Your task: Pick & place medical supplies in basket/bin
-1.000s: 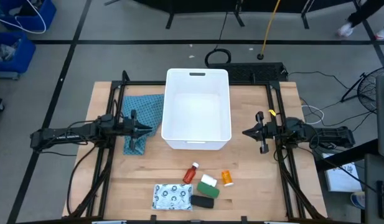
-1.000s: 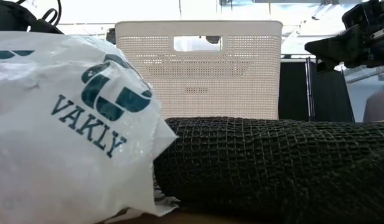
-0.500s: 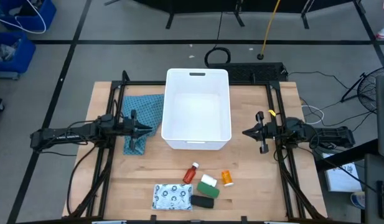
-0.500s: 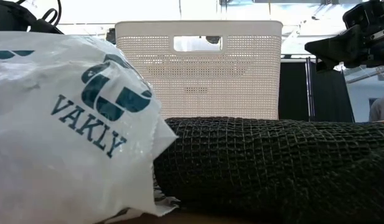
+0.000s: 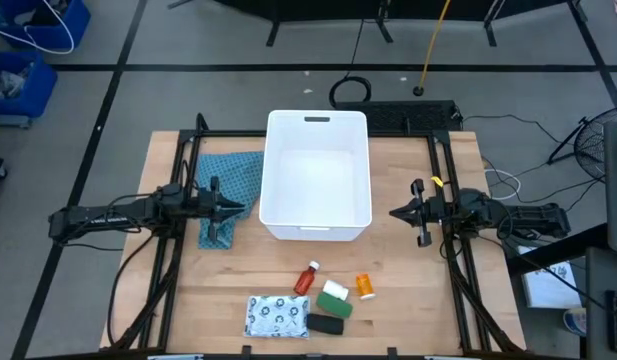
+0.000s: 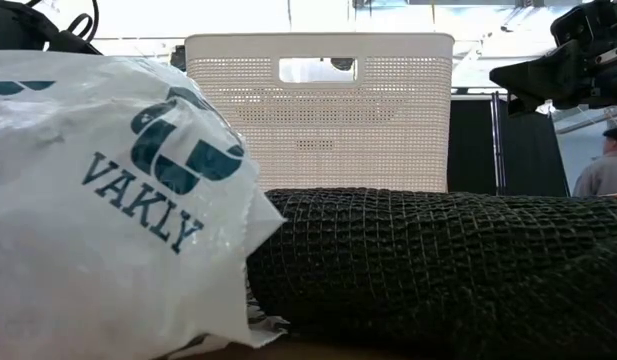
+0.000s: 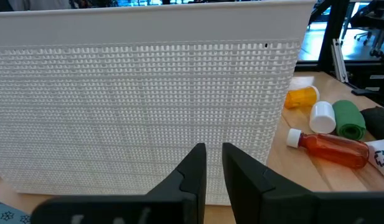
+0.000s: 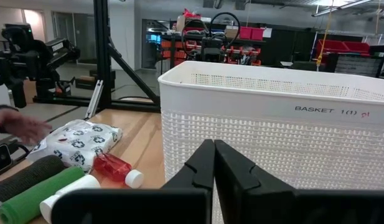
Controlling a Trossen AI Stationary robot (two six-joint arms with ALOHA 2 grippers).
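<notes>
The white basket stands at the table's middle, toward the far edge. The supplies lie near the near edge: the dotted packet, red bottle, white roll, green block, orange bottle and black bar. My left gripper hovers left of the basket, pointing at its wall, with a narrow gap between the fingers. My right gripper hovers right of the basket, shut, holding nothing.
A teal patterned cloth lies under my left gripper, beside the basket. In the low view the packet and black bar fill the foreground. A person's hand shows beyond the supplies, and a person stands behind the table.
Both arms and all the things have kept still. A person has come into the low view at its right edge, behind the table.
</notes>
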